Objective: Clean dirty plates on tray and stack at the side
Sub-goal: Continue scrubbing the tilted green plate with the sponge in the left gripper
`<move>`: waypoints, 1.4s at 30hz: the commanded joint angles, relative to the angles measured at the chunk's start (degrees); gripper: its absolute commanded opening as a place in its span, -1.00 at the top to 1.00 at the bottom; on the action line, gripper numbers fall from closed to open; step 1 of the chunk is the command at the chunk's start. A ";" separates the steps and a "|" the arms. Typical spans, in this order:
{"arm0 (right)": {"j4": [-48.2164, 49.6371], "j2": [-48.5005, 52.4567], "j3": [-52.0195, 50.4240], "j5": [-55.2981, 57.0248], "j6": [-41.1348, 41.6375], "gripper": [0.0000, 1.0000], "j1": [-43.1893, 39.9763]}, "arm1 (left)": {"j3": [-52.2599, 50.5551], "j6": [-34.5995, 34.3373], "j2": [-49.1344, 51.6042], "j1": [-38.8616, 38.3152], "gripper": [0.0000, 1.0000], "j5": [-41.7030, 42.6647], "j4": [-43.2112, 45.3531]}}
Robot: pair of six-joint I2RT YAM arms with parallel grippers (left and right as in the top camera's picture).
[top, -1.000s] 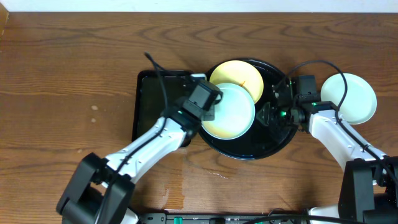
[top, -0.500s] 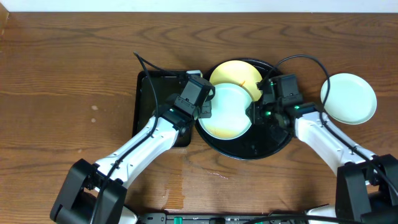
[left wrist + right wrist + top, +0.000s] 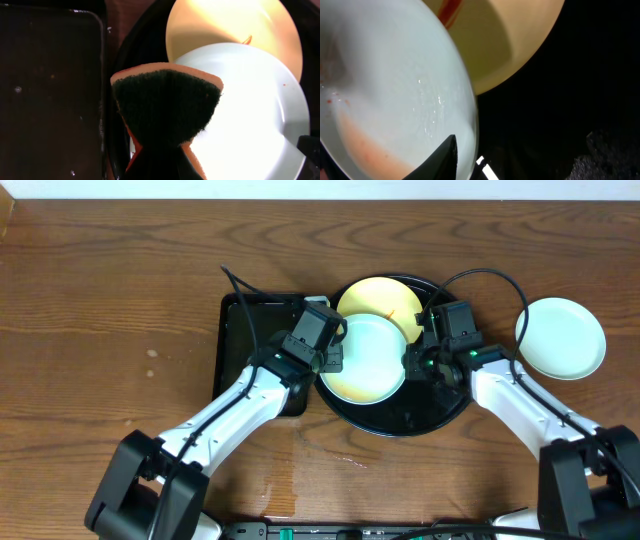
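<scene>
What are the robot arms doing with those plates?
They're washing dishes. The left fingers pinch a sponge at the edge of a mint plate on the round black tray. The right fingers sit at that plate's other rim. A yellow plate lies partly under it; a second mint plate rests on the table aside.

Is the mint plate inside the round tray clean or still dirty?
Dirty: the mint plate shows a faint orange smear and red specks in the right wrist view.

Rectangular black tray (image 3: 238, 340) sits on wooden table (image 3: 100, 300).
</scene>
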 commanded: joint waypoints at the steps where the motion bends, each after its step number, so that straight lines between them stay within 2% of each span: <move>1: 0.90 3.15 -0.44 0.17 1.73 0.49 0.55 | 0.42 0.37 1.07 -0.13 0.85 -0.02 0.90; 3: 1.57 4.39 -0.44 -0.74 1.73 0.57 0.55 | 0.42 0.33 1.49 -0.13 0.85 0.00 1.31; 7: 1.90 5.35 -0.44 -1.09 1.73 0.84 0.52 | 0.42 0.35 2.38 -0.92 0.85 -0.02 1.57; 11: 2.25 5.29 -0.42 -1.20 1.73 0.97 0.55 | 0.42 0.33 3.72 -2.25 0.84 0.00 2.78; 27: -0.35 3.23 -0.42 -1.92 1.73 0.98 0.37 | 0.09 0.39 7.08 -5.38 0.84 -0.46 3.19; 33: -1.92 2.71 -0.42 -1.68 1.73 0.98 0.37 | 0.09 0.39 7.48 -4.94 0.84 -8.22 2.54; 42: -4.70 2.58 -0.42 -1.44 1.73 0.98 0.37 | -0.50 0.42 7.50 -4.28 0.84 -8.33 2.56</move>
